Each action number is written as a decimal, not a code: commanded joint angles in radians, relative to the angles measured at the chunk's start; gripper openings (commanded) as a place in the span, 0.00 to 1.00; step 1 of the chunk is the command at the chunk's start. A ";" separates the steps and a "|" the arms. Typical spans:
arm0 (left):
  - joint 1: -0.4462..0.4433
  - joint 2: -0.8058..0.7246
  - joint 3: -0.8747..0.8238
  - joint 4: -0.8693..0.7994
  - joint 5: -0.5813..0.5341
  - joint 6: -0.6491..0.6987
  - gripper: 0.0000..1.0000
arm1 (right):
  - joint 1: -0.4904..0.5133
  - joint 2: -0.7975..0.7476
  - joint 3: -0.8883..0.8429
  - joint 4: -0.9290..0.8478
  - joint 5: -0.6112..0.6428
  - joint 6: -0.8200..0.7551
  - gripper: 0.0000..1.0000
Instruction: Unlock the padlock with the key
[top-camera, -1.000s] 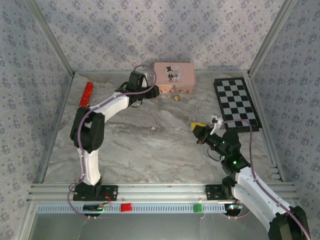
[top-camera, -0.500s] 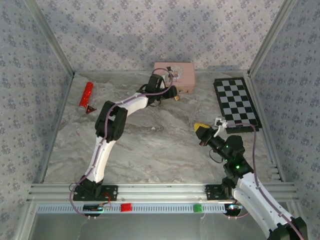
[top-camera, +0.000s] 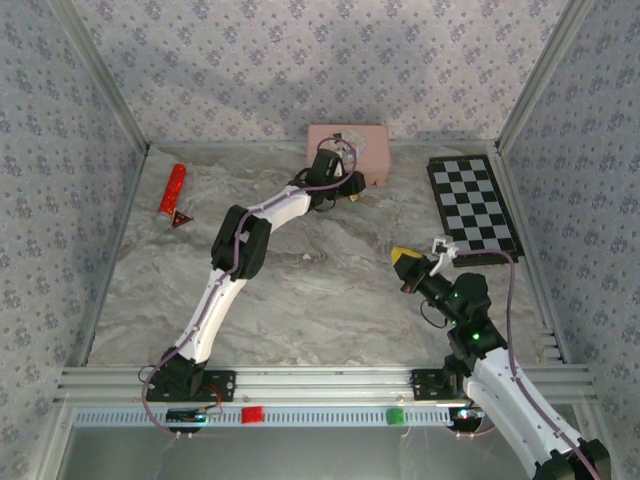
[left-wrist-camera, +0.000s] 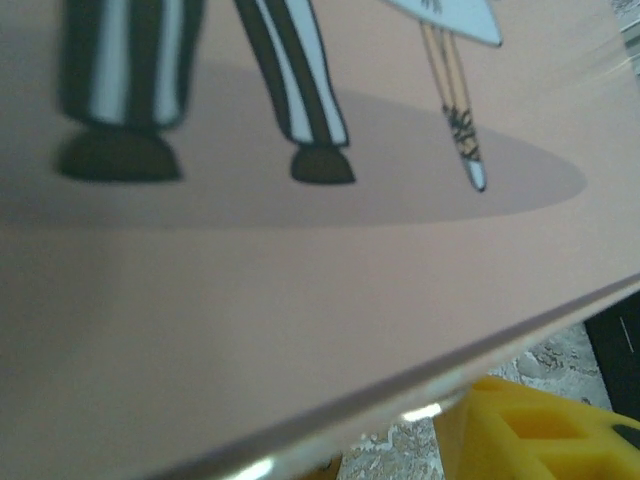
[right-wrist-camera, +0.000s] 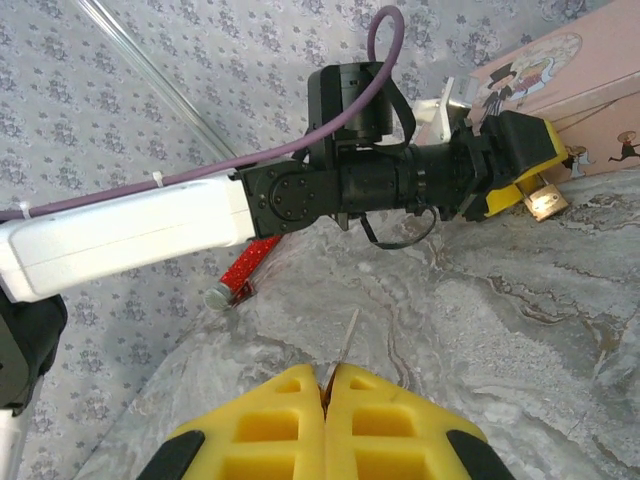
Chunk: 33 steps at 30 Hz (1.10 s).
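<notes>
Padlock (right-wrist-camera: 545, 203) lies by the pink box (right-wrist-camera: 590, 90), shackle toward the left tool (right-wrist-camera: 522, 185).

Left pincer (top-camera: 352, 189) swung right to the padlock (right-wrist-camera: 545, 203).

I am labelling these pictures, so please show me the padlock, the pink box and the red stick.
padlock (right-wrist-camera: 546, 203), right wrist view, on its brass body.
pink box (top-camera: 370, 138), top view, on its top.
red stick (top-camera: 172, 189), top view, on its middle.
</notes>
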 joint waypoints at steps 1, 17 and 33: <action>-0.011 0.037 0.052 -0.016 -0.003 -0.023 0.54 | -0.011 -0.012 -0.008 -0.002 -0.020 0.016 0.00; -0.010 -0.010 -0.049 0.054 0.003 -0.025 0.23 | -0.025 -0.023 0.005 -0.030 -0.027 0.022 0.00; 0.060 -0.354 -0.639 0.352 0.018 -0.037 0.00 | -0.022 0.091 0.069 -0.046 -0.069 0.009 0.00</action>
